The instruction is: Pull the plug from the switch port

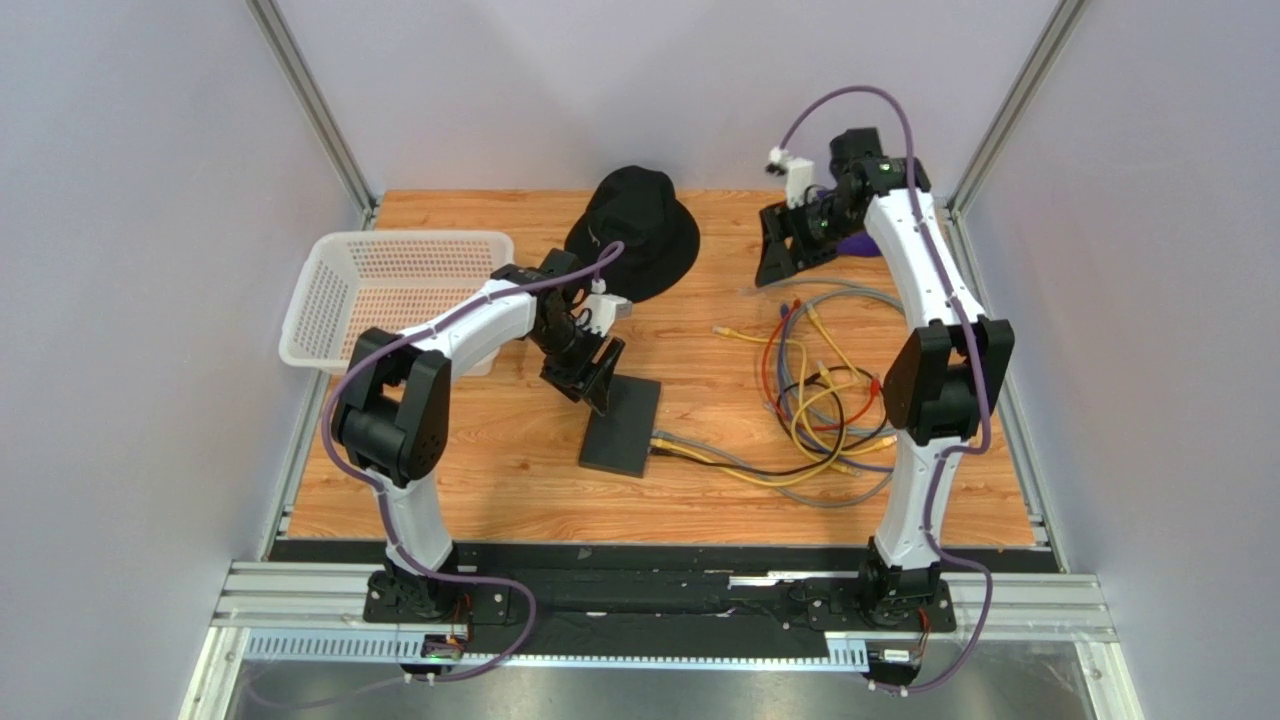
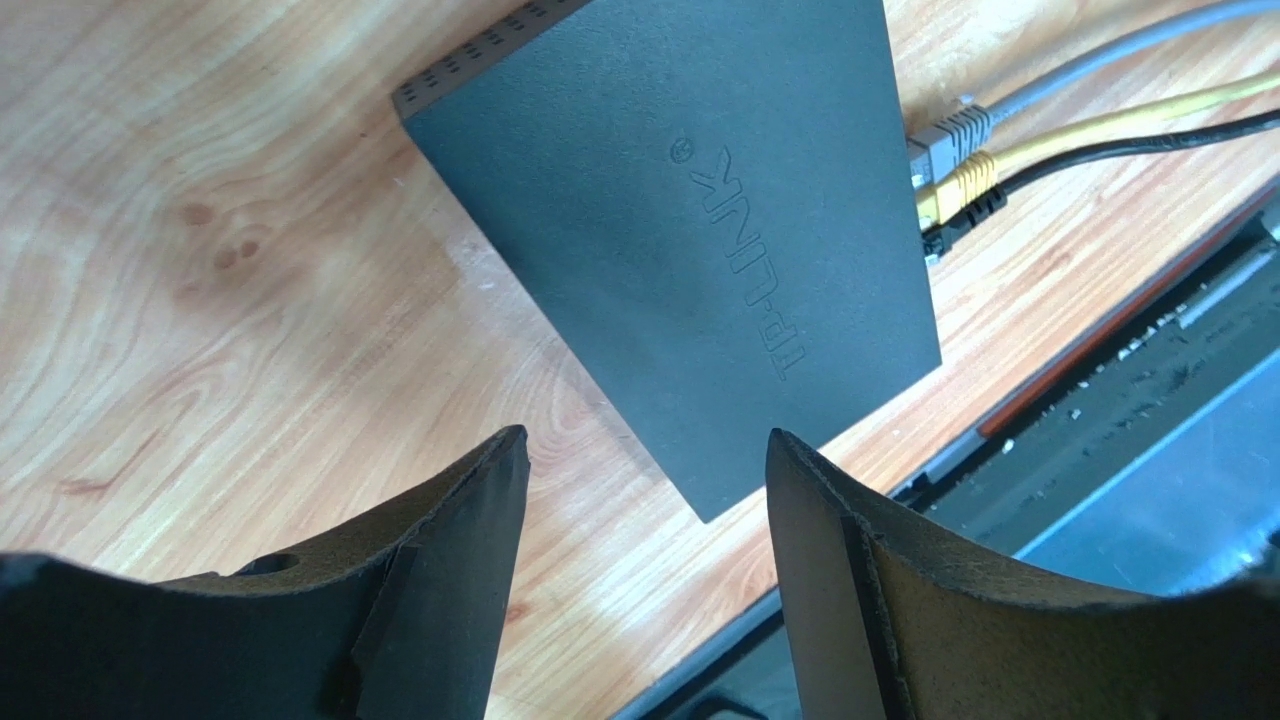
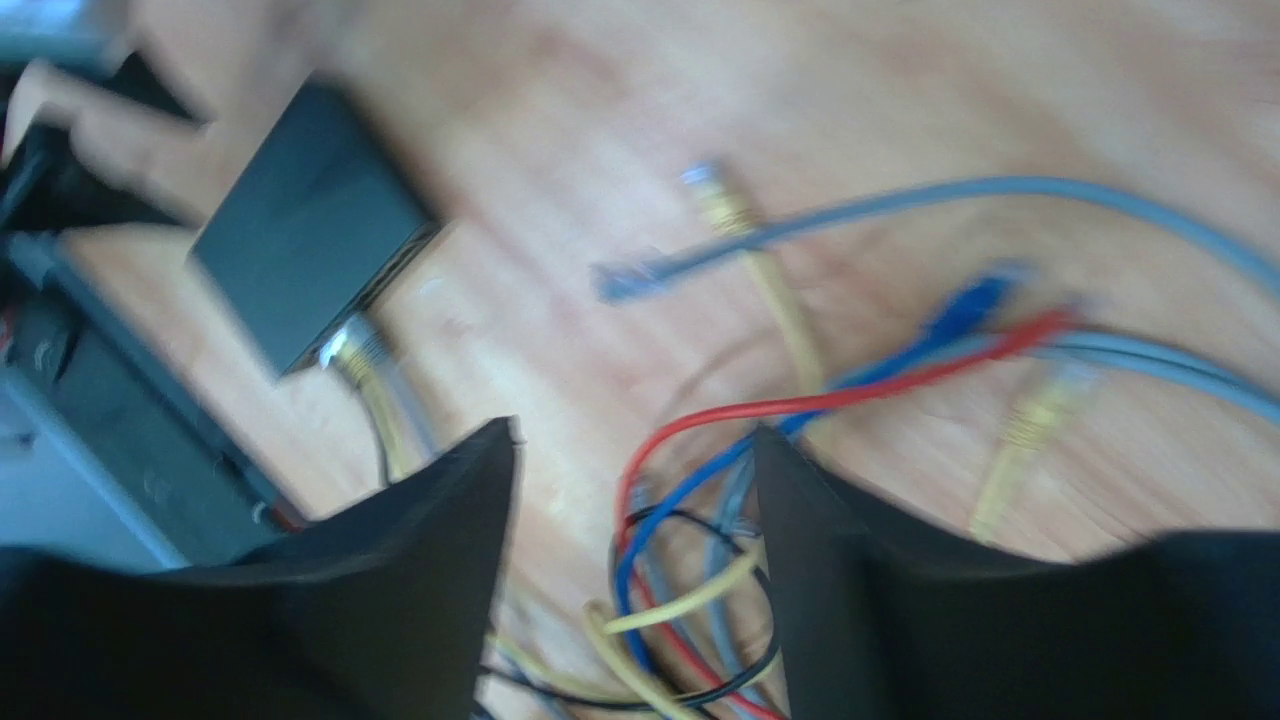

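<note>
The switch (image 1: 621,425) lies flat on the wooden surface (image 1: 496,480), toward the near edge and about midway between the left and right edges. It's a thin, matte-black slab with a fine pebbled skin, raised lettering on top and a row of vent slots along one narrow side. I'd judge it light and rigid, so it would likely skid on the smooth wood if a lead is tugged without something holding it down.

Three leads sit in its ports on the side facing the right edge: a grey plug (image 2: 944,138), a yellow plug (image 2: 962,183) and a black plug (image 2: 950,228). These are small, hard moulded ends on limp, rubbery cords. The sensible hold looks like the stiff plug body right at the port, not the cord, which would only stretch and bend.

The left hand (image 2: 646,450) hovers over the switch with its jaws apart and nothing between them. The right hand (image 1: 784,248) is up near the far right corner, also spread and empty, above a tangle of loose cables (image 1: 819,383); its own view is blurred.
</note>
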Motion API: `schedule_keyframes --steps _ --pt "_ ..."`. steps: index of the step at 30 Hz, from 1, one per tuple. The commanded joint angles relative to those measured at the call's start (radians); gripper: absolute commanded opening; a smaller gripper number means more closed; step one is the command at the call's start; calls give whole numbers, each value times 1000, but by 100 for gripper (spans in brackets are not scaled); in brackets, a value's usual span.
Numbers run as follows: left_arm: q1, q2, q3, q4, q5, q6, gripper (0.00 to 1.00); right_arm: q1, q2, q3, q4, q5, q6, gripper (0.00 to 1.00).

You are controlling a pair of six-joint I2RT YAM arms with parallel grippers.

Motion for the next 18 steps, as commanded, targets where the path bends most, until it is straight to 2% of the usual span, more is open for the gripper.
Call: schedule_keyframes --steps 1,2,4,5,7,8,10,11,14,18 --pt "14 40 58 -43 36 -2 67 155 49 -146 -167 -206 -144 49" --pt "14 41 56 -51 42 1 59 168 66 -163 -190 -214 -146 40" --pt "23 43 53 -77 71 18 44 197 100 -221 -204 -232 -138 36" --pt "25 43 55 -94 106 43 34 206 104 -237 -201 -237 -139 34" --pt "25 22 49 -137 173 95 25 235 118 -248 -175 -235 -133 33" --pt "20 8 31 -151 277 186 19 243 130 -234 -172 -234 -126 33" --pt "6 -44 1 -201 336 297 11 252 185 -208 -170 -249 -88 33" --pt "-27 -66 -15 -215 333 430 6 252 199 -197 -164 -260 -75 33" --pt "-125 -193 -109 -191 216 611 1 252 239 -200 -147 -283 -57 32" --pt "-198 -184 -161 -160 53 684 1 245 267 -199 -157 -306 -58 31"
